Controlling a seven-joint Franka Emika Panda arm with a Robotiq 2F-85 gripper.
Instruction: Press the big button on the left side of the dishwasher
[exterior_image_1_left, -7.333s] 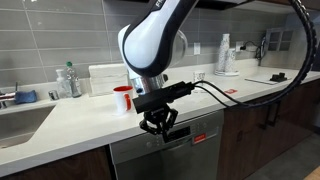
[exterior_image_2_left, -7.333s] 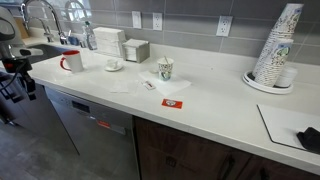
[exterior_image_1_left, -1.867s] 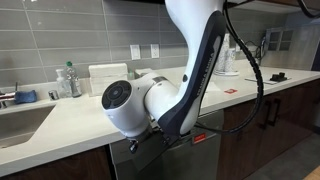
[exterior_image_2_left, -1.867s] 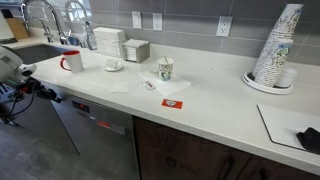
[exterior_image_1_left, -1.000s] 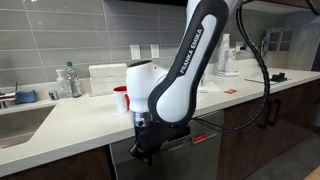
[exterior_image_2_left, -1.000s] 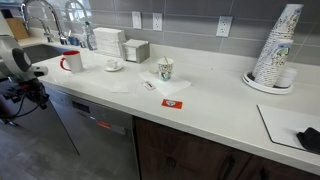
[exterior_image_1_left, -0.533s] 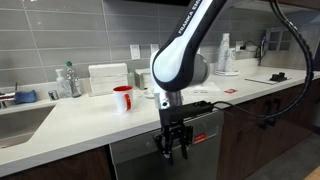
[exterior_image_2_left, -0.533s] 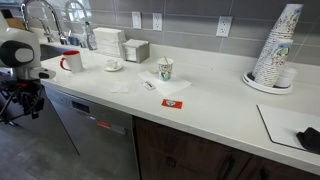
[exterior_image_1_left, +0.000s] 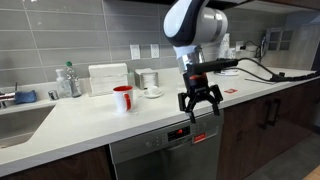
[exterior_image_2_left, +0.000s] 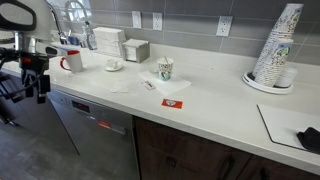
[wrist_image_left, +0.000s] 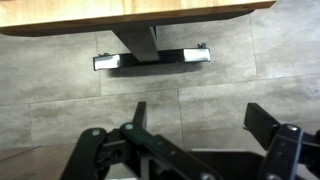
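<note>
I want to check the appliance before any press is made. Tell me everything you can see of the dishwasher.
The dishwasher shows a wide brushed-steel grey front with its door shut. It is built in under the white countertop, between dark brown cabinet doors. A control strip runs along its top, with a dark centre display carrying a small red-orange lit mark. Single buttons are too small to make out. The open gripper hangs by the counter edge above the strip, and nothing touches the front.
</note>
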